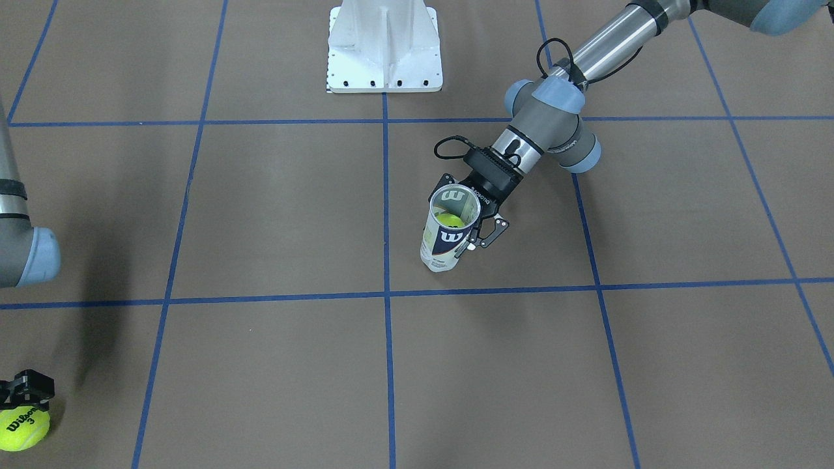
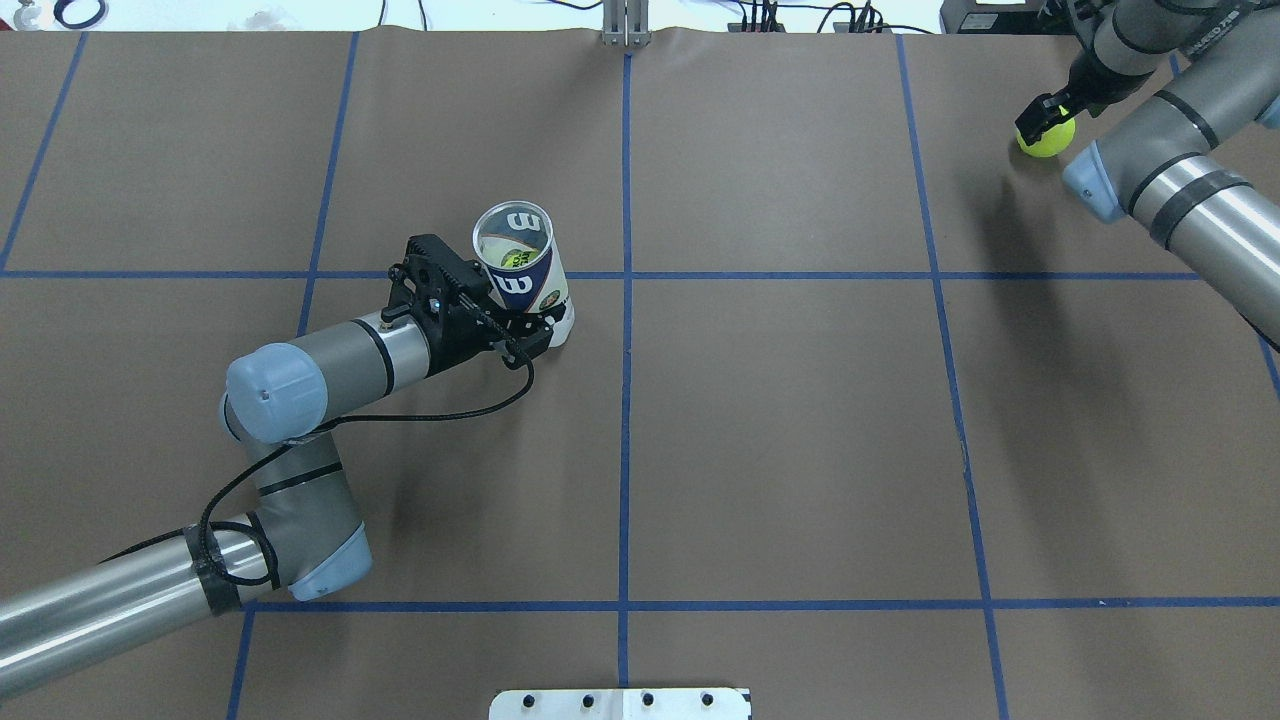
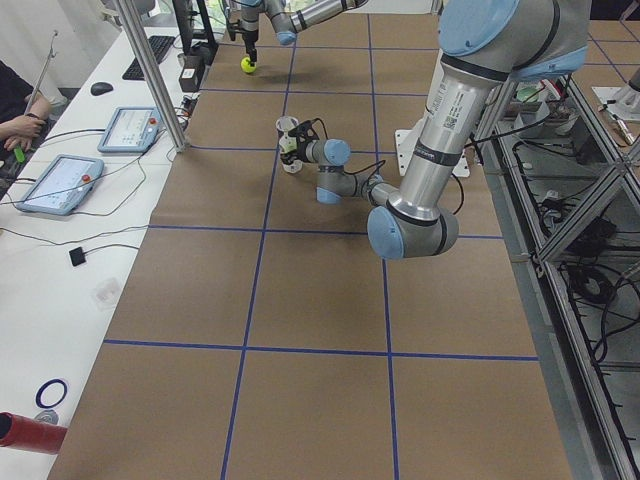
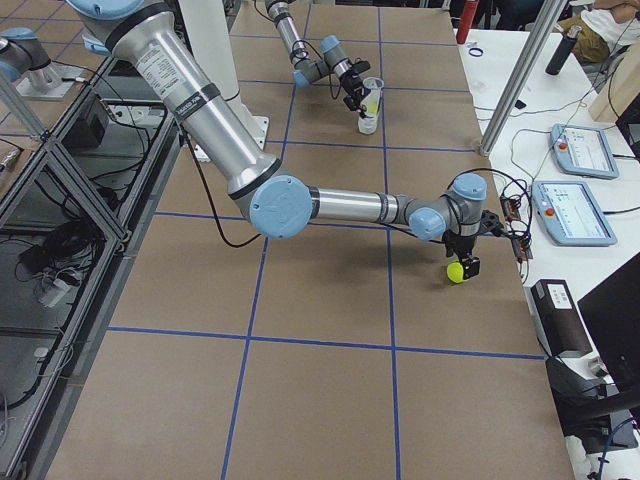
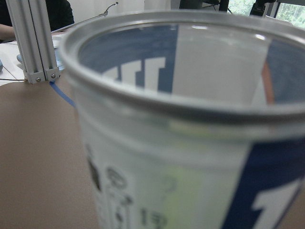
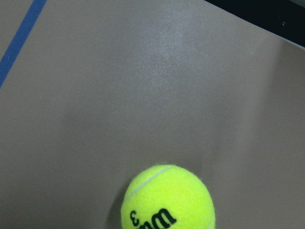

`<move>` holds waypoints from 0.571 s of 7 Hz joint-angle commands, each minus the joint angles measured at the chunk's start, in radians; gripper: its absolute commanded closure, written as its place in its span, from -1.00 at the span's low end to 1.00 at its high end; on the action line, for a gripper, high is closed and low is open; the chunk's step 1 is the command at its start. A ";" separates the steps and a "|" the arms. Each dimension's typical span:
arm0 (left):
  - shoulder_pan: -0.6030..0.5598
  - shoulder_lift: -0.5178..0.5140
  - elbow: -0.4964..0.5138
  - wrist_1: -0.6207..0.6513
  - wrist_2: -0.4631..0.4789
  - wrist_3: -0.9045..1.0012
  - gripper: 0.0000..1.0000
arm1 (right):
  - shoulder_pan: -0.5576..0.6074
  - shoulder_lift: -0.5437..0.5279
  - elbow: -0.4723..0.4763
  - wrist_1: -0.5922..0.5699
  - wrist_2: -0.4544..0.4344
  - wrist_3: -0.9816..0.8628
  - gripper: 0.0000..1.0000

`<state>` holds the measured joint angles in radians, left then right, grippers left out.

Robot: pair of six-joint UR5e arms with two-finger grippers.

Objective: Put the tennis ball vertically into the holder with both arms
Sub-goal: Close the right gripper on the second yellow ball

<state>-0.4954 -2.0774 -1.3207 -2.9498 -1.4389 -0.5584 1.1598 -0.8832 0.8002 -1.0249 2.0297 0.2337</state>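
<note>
Right now my left claw [image 2: 518, 315] is clasping the holder [image 2: 520, 262] partway up. It is standing upright with its mouth facing up, and a stored ball [image 2: 513, 258] is showing inside. Far across the table, my right claw [image 2: 1045, 112] is straddling the loose ball [image 2: 1046, 140], so that arm is sitting nearer it. I cannot tell whether those fingers are pinching, because the front view is cropping them.

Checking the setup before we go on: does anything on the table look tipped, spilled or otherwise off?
Nothing stands out. The tube stands upright on the table in the left pincer, open end up, with one ball inside. The second ball sits intact near the table's edge under the right pincer.
</note>
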 commanded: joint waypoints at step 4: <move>-0.002 0.002 0.000 0.000 0.000 0.000 -0.48 | -0.023 0.036 -0.082 0.066 -0.043 0.035 0.63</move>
<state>-0.4967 -2.0755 -1.3208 -2.9498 -1.4389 -0.5584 1.1381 -0.8554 0.7232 -0.9627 1.9888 0.2629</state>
